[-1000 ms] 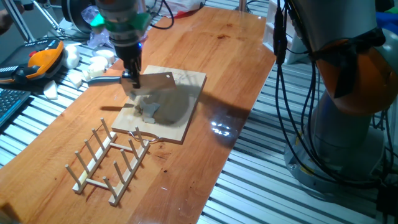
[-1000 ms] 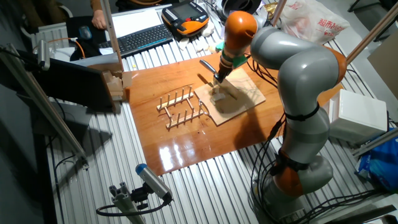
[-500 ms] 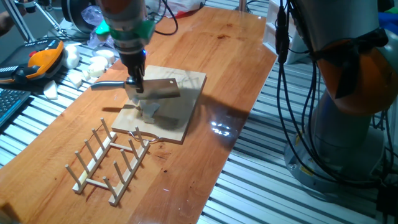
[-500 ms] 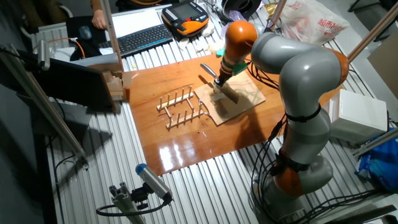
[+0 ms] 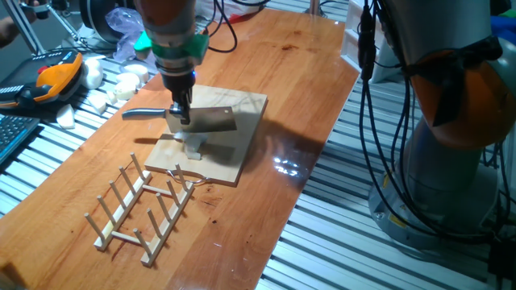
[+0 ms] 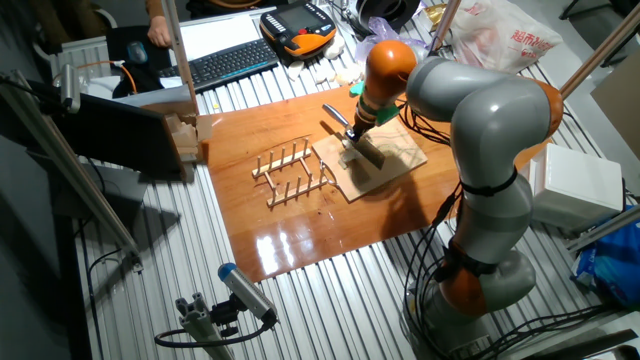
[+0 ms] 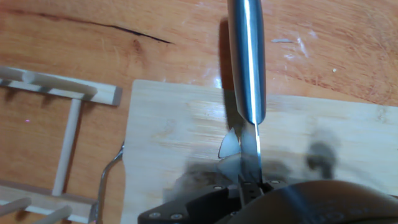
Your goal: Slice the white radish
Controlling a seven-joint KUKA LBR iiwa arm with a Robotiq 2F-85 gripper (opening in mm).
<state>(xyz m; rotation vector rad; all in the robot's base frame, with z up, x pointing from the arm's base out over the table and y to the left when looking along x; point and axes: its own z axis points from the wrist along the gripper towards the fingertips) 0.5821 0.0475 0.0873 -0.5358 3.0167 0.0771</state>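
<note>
From one fixed view we see the end effector (image 5: 182, 115) clamped on a cleaver (image 5: 211, 119), its flat blade held out to the right and its handle sticking left, above the wooden cutting board (image 5: 242, 137). Just under the blade sits the white radish (image 5: 194, 145), a small pale chunk on the near-left part of the board. Nearer to us on the counter (image 5: 282, 72) lies a wooden rack (image 5: 141, 211). Off to the far left we spot a pile of white chunks (image 5: 121, 87) by an orange pendant (image 5: 55, 77).

In the other fixed view, the grey-and-orange arm (image 6: 480, 110) bends over the counter, and the end effector (image 6: 352, 135) hovers over the board (image 6: 385, 160) with the knife (image 6: 362, 148). The radish itself is small, but we can make it out here. The rack (image 6: 290, 172) sits to the left of the board.

In the hand view we look straight down the cleaver's metal spine (image 7: 247, 56), pinched between the fingers (image 7: 249, 185). A small pale wedge (image 7: 231, 144) peeks out just left of the blade edge, over the board (image 7: 168, 130).
</note>
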